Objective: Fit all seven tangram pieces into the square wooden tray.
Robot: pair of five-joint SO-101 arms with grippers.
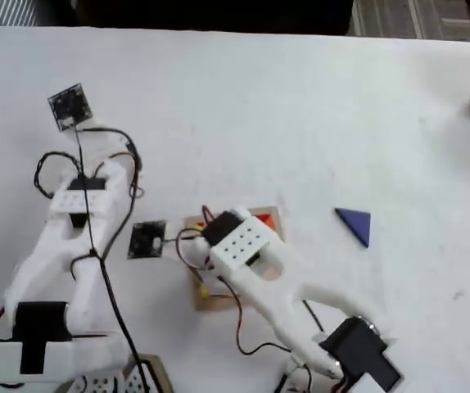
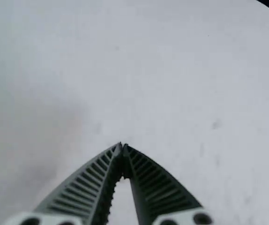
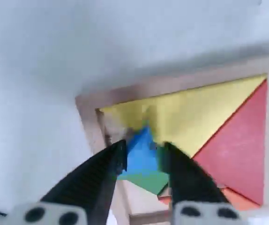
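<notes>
Wooden tray (image 3: 181, 80) shows 5 pieces (image 3: 190, 110). Right jaws pinch blue piece (image 3: 141, 154); left jaws closed.

Bright, even light washes the white worktop (image 1: 300, 106), nearly glaring toward one o'clock in the high view; a soft grey shadow skirts the square wooden tray (image 3: 181, 85).

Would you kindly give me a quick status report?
Left gripper shut, over bare table. Right gripper shut on light blue piece, at tray corner. Dark blue triangle lies outside tray.
</notes>
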